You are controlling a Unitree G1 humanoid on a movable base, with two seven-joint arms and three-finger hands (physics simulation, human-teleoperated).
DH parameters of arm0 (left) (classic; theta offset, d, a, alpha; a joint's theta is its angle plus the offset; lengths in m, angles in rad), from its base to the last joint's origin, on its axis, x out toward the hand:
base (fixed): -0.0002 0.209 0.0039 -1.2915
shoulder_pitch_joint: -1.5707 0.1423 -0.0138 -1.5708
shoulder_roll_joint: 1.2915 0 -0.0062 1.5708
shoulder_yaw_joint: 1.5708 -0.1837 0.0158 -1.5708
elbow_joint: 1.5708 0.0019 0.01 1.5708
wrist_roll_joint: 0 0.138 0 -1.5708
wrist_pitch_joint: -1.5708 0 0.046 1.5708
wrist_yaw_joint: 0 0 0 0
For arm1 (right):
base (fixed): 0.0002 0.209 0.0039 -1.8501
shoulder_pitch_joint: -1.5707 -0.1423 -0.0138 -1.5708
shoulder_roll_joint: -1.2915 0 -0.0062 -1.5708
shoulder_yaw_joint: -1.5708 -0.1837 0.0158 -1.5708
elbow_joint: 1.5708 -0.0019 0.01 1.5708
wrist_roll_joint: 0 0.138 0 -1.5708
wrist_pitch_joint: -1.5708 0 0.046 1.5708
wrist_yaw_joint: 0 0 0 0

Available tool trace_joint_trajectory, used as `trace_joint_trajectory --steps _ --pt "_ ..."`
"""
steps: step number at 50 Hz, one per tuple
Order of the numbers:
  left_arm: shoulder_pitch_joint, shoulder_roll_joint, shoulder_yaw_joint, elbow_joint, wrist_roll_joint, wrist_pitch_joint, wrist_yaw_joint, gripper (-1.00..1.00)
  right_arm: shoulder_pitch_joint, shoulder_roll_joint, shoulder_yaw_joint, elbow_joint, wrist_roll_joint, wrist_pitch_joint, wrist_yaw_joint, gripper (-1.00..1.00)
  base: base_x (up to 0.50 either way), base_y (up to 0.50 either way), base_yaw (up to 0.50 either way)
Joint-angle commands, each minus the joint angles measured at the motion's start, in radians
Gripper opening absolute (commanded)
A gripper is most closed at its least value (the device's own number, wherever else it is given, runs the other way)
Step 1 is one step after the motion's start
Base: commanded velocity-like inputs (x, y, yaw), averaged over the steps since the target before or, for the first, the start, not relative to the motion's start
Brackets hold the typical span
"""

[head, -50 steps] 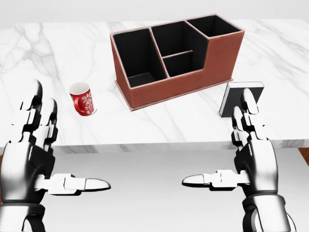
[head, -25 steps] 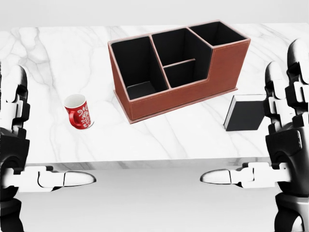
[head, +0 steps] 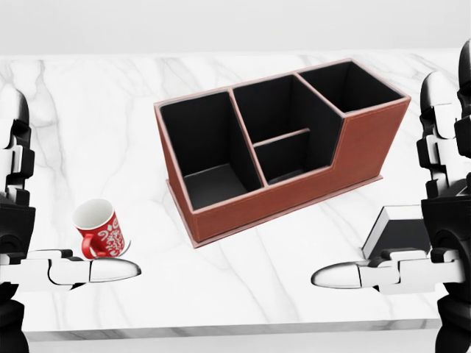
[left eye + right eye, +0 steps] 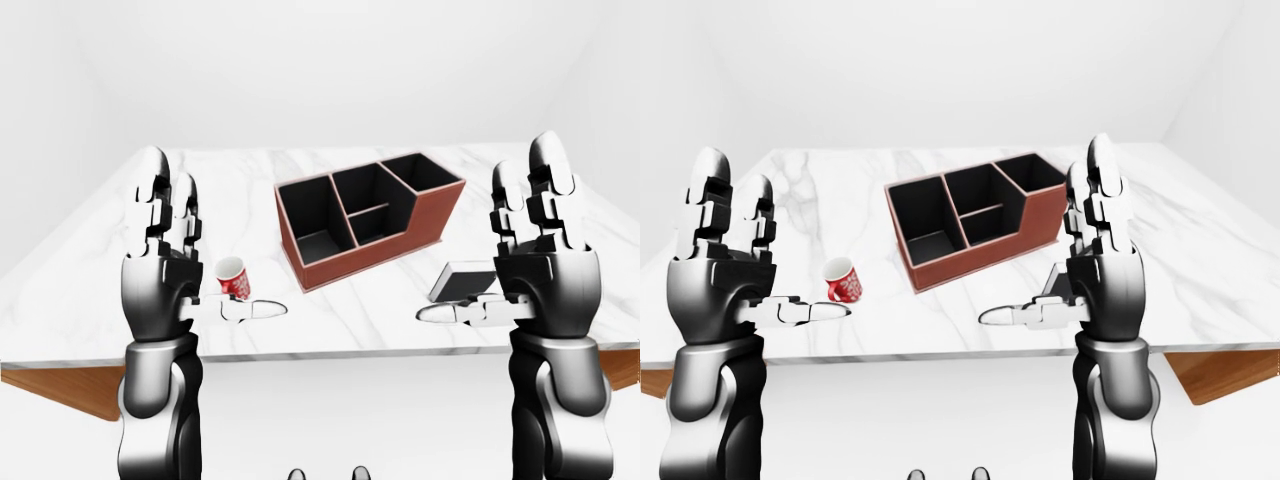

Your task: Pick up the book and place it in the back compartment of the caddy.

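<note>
The black book point(image 3: 403, 234) with white page edges stands upright on the marble table point(image 3: 88, 118), below and right of the caddy. The brown caddy point(image 3: 368, 147) has black compartments and stands skewed, its tall compartment point(image 3: 352, 86) at the upper right of the head view. My right hand point(image 4: 490, 250) is raised open, fingers upright, its thumb point(image 3: 346, 276) pointing left and covering the book's lower edge in the head view. My left hand point(image 4: 205, 250) is raised open at the left, holding nothing.
A red mug point(image 3: 98, 228) with a white pattern stands upright on the table, just above my left thumb point(image 3: 110, 271). The table's near edge point(image 3: 235, 329) runs along the bottom of the head view. White walls surround the table.
The camera has moved closer to the table, so the caddy, mug and book look larger and lower. Both hands stay open, now nearer the picture's side edges.
</note>
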Motion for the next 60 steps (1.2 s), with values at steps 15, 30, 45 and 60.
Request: trace_joint_trajectory --steps 15,30,45,60 --pt "0.007 -0.003 -0.008 0.006 0.009 0.0 -0.003 1.0 0.0 0.003 0.0 -0.005 -0.026 0.0 0.013 1.0 0.5 0.0 0.0" --pt "0.014 -0.006 -0.012 0.009 0.016 0.0 -0.006 1.0 -0.006 0.009 0.022 0.001 -0.101 0.0 -0.008 1.0 0.07 0.0 0.0" --pt "0.018 -0.008 -0.019 0.008 0.02 0.0 -0.007 1.0 0.006 0.006 0.004 -0.027 -0.018 0.0 0.019 1.0 0.31 0.0 0.0" --pt "0.017 -0.008 -0.016 0.004 0.02 0.0 -0.008 1.0 -0.01 -0.004 0.016 -0.029 -0.1 0.0 0.0 1.0 0.04 0.0 0.0"
